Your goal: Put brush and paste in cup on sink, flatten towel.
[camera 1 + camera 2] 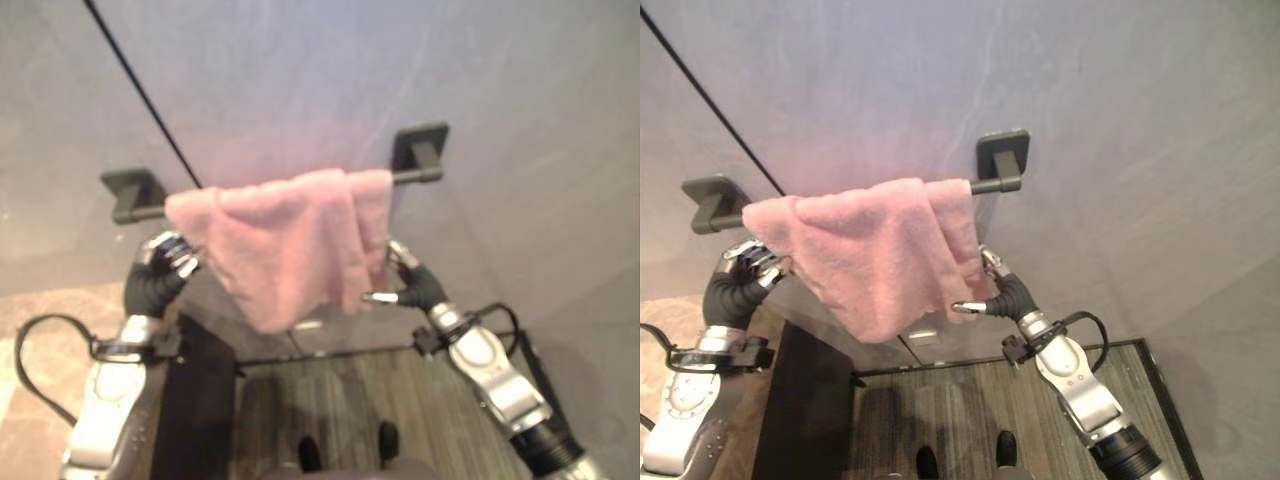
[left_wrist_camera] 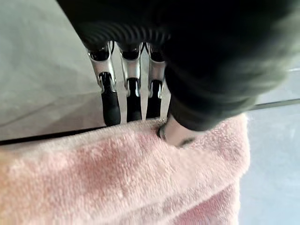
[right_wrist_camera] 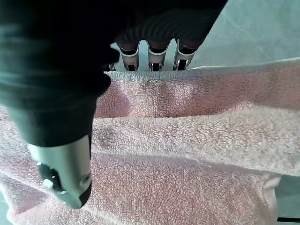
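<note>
We see the pink towel (image 1: 285, 240) draped in bunched folds over a dark wall bar (image 1: 420, 176). Our left hand (image 1: 165, 262) is closing on the towel's left edge, thumb on the front. Our right hand (image 1: 992, 288) is open at the right edge, fingers (image 3: 156, 60) tucked behind the cloth, thumb in front.

Pink terry towel (image 1: 285, 245) draped over a dark wall-mounted towel bar (image 1: 418, 176). The cloth hangs bunched and uneven, with overlapping folds toward its right end and its lower edge sagging to a rounded point near the middle. Its left end reaches nearly to the bar's left bracket.
</note>
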Motion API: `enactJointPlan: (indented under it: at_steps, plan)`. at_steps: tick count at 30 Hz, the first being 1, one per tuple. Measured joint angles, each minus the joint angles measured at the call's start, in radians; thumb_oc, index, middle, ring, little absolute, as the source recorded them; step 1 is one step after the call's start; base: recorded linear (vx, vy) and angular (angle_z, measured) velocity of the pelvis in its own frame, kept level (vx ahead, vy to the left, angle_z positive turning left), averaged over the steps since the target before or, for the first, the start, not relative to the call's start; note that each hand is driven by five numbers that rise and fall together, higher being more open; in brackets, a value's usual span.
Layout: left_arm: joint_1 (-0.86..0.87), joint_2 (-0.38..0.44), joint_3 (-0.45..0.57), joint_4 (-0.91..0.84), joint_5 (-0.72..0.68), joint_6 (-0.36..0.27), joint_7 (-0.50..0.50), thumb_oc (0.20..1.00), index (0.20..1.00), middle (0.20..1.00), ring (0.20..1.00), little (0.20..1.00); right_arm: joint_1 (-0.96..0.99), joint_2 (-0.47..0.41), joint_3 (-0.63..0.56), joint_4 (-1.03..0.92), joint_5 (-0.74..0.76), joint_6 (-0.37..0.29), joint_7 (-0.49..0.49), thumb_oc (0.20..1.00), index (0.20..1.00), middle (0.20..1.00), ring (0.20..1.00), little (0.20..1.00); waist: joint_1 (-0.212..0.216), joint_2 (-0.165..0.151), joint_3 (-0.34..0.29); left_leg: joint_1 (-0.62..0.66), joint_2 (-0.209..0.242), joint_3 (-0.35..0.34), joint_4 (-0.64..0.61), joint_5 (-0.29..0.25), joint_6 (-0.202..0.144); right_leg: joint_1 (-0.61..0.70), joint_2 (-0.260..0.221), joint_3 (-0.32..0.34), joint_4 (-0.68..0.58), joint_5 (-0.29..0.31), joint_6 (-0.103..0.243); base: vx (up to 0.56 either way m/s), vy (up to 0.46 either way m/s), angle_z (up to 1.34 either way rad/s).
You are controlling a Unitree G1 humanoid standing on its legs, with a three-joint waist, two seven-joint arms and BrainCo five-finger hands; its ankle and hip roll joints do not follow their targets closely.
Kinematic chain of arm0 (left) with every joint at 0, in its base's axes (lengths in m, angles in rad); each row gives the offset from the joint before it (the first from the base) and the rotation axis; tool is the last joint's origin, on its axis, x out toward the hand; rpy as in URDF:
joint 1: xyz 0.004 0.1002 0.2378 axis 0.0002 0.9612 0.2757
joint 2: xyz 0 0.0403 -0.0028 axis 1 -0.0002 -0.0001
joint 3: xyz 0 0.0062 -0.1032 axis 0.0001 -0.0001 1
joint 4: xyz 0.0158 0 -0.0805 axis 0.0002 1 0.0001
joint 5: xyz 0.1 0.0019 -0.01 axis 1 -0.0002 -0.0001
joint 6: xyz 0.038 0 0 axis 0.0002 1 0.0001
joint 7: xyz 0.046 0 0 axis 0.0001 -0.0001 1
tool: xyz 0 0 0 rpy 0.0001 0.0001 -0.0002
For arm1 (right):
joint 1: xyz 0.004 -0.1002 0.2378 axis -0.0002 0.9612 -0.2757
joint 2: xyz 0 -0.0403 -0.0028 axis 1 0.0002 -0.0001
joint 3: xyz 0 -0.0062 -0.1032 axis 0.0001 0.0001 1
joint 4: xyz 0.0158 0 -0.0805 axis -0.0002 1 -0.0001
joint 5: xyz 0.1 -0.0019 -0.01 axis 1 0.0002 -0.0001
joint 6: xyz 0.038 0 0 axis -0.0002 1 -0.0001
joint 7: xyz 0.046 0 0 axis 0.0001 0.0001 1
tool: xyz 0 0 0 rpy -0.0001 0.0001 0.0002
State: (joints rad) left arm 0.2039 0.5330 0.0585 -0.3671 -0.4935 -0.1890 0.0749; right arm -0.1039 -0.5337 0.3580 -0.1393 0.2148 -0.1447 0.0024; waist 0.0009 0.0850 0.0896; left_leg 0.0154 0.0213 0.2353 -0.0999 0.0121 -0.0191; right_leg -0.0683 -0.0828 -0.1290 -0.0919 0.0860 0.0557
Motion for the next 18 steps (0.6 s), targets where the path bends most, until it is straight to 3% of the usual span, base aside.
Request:
enactJointPlan:
  at_steps: [12, 15, 18]
  plan:
    - [-0.016, 0.002, 0.042, 0.0, 0.031, -0.001, 0.02, 0.2, 0.2, 0.2, 0.2, 0.2, 0.003, 0.0, 0.0, 0.0, 0.0, 0.0, 0.005, 1.0, 1.0, 1.0, 1.0, 1.0, 0.003, 0.002, 0.001, 0.0, 0.0, 0.0, 0.0, 0.0, 0.0, 0.0, 0.0, -0.001, 0.0, 0.0, 0.0, 0.0, 0.0, 0.0]
    - [-0.016, 0.035, 0.046, 0.0, 0.083, 0.0, 0.02, 0.2, 0.2, 0.2, 0.2, 0.2, 0.005, 0.0, 0.0, 0.001, 0.0, 0.0, 0.009, 1.0, 1.0, 1.0, 1.0, 1.0, 0.005, 0.002, 0.001, 0.0, 0.0, 0.0, 0.0, 0.0, 0.0, 0.001, 0.0, -0.001, 0.0, 0.0, 0.0, 0.0, 0.0, 0.0]
    - [-0.017, 0.012, 0.065, 0.0, 0.097, -0.004, 0.034, 0.2, 0.2, 0.2, 0.2, 0.2, 0.012, -0.002, 0.0, 0.001, 0.0, 0.0, 0.012, 1.0, 1.0, 1.0, 1.0, 1.0, 0.003, 0.005, 0.0, 0.0, 0.0, 0.0, 0.0, 0.0, 0.0, 0.0, 0.0, -0.001, 0.0, 0.0, 0.0, 0.0, 0.0, 0.0]
